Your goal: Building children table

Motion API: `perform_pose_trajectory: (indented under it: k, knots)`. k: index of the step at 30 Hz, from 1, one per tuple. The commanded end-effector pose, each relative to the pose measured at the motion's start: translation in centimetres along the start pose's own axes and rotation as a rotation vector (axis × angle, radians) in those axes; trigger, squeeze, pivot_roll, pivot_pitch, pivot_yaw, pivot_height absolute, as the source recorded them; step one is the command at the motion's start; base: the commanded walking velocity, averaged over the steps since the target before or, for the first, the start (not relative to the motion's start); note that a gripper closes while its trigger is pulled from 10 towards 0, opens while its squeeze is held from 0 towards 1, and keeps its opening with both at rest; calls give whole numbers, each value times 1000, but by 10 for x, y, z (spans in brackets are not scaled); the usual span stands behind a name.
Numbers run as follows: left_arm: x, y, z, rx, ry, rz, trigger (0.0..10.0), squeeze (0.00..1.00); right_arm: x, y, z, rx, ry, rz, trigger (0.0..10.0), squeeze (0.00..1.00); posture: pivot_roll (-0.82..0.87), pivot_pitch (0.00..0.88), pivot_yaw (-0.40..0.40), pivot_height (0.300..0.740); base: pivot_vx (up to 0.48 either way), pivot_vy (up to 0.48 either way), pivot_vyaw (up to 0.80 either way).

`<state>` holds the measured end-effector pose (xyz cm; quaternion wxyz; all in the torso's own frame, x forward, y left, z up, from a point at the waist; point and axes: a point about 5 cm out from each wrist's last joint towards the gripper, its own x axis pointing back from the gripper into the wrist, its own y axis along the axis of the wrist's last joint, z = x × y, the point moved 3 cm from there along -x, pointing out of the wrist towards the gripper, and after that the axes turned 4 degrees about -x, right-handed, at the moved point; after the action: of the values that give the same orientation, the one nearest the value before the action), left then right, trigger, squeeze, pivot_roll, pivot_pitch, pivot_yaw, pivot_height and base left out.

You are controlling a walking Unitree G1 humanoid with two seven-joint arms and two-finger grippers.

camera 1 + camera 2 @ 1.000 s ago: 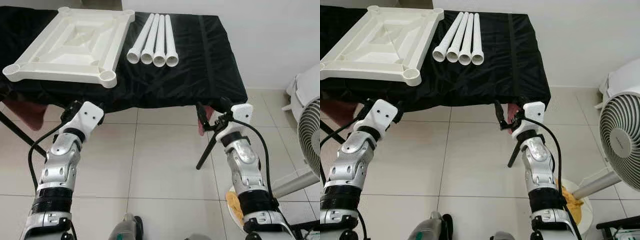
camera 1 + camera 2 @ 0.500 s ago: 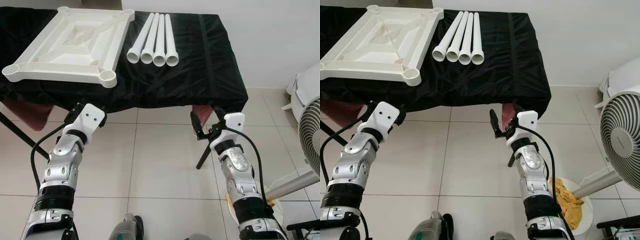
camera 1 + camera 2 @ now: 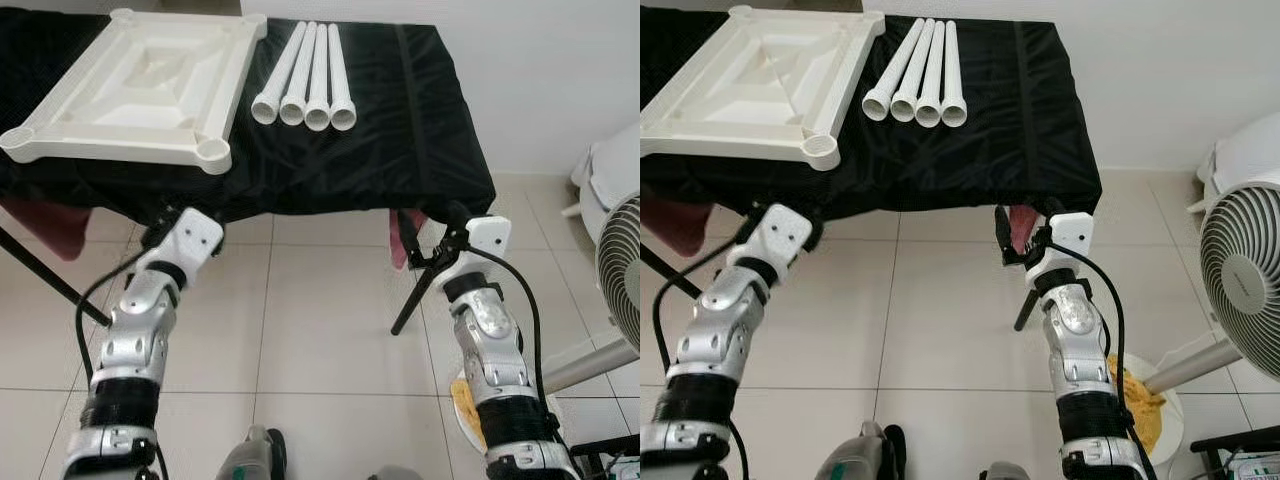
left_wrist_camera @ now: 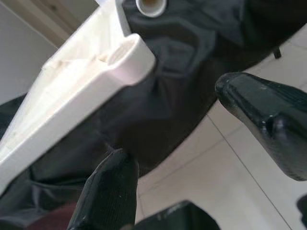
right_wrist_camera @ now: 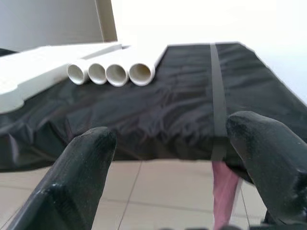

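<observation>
ribbed white tabletop point(image 3: 140, 85), four smooth tubes point(image 3: 305, 75) — glossy black cloth point(image 3: 420, 130)

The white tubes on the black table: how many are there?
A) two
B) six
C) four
C: four white tubes lie side by side on the black cloth, right next to the upside-down white tabletop, and four round open ends face the robot.

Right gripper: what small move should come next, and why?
Probably raise the right gripper up and forward toward the four white legs. It sits open just in front of the black cloth's edge, holding nothing, and the legs lie untouched beside the tabletop.
</observation>
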<state>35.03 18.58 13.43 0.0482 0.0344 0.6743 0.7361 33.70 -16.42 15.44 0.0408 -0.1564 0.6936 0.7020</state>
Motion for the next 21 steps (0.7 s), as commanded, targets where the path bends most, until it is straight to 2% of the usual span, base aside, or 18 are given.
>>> perform_pose_trajectory:
  k: [1, 3, 9, 13, 21]
  knots:
    - [2, 1, 2, -9, 45, 0, 10000, 0, 0, 1, 2, 24, -7, -1, 10000, 0, -10, 111, 36, 740, 0, 0, 0]
    - [3, 1, 3, -7, 53, -2, 10000, 0, -1, 2, 2, 39, -8, -6, 10000, 0, -10, 111, 36, 740, 0, 0, 0]
    - [-1, 3, 4, 1, 73, -18, 10000, 0, -9, 6, 4, 30, 0, -21, 10000, 0, -28, 41, 32, 740, 0, 0, 0]
    - [-12, 6, 5, -17, 69, -19, 10000, 0, -17, 7, 4, 26, 7, -31, 10000, 0, -38, 3, 40, 740, 0, 0, 0]
    - [-19, 10, 6, -38, 75, -19, 10000, 0, -21, 9, 2, 23, -7, -33, 10000, 0, -55, 2, 53, 740, 0, 0, 0]
